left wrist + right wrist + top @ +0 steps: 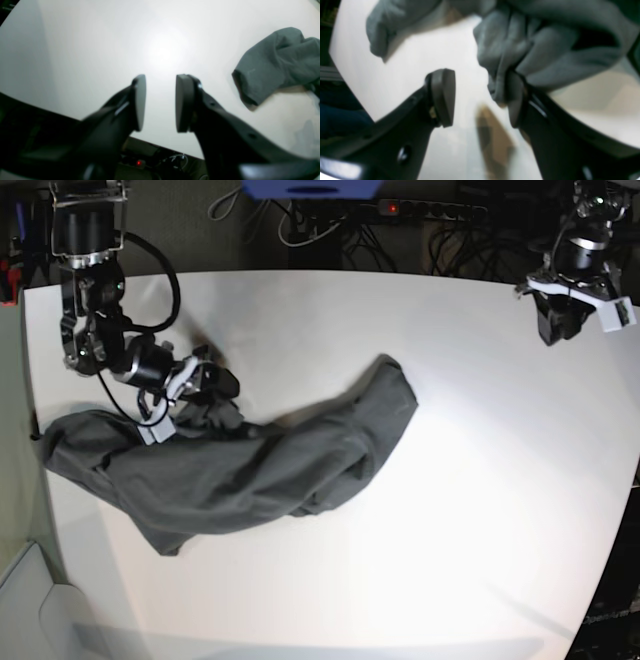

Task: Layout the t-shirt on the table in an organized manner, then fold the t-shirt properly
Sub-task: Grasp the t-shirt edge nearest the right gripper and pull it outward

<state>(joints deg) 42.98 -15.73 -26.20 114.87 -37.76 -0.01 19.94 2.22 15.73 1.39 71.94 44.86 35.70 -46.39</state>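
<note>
One soft, wrinkly charcoal t-shirt (240,465) bunched on the smooth white table (450,510), left tool (160,102) and right tool (480,97) both parted.

Both arms are looking matte black, with silver bands and black cables; each gripper (160,102) (480,97) is sporting rounded dark-grey pads (183,102) on screw-holed fingers.
</note>
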